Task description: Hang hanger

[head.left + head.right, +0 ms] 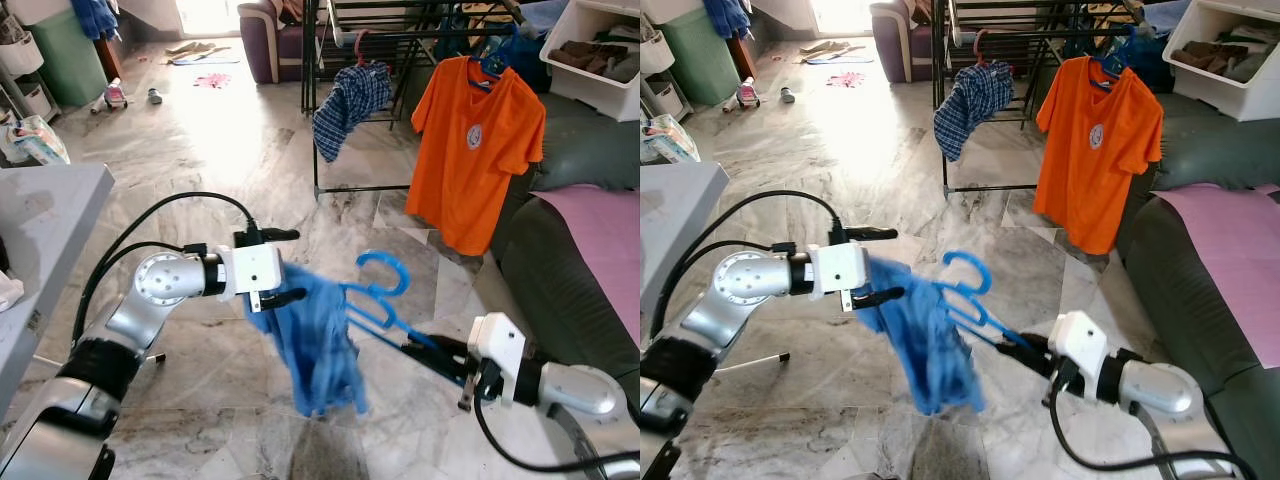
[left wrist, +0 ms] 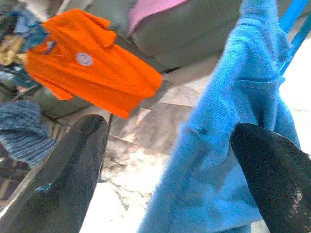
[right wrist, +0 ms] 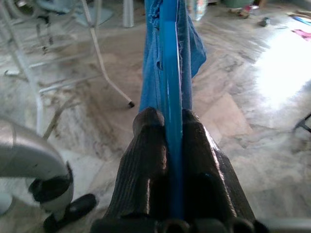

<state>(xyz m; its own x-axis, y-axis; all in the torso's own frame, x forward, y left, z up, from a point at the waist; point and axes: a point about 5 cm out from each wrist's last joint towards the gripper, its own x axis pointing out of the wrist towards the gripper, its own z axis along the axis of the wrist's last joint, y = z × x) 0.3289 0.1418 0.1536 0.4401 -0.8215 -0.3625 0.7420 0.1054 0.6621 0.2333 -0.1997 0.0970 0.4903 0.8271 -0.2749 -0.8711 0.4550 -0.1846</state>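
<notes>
Right wrist view shows the right gripper (image 3: 172, 141) clamped on the blue hanger (image 1: 385, 290); its hook points toward the drying rack (image 1: 400, 30) well ahead. Left gripper (image 1: 285, 265) gapes wide beside the blue garment (image 1: 315, 350).

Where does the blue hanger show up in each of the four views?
Left eye view: blue hanger, centre, hook up.
Right eye view: centre.
Left wrist view: blue bars at the upper right corner, behind the blue garment.
Right wrist view: centre, clamped in the right gripper.
Shared landmark: the blue garment.
</notes>
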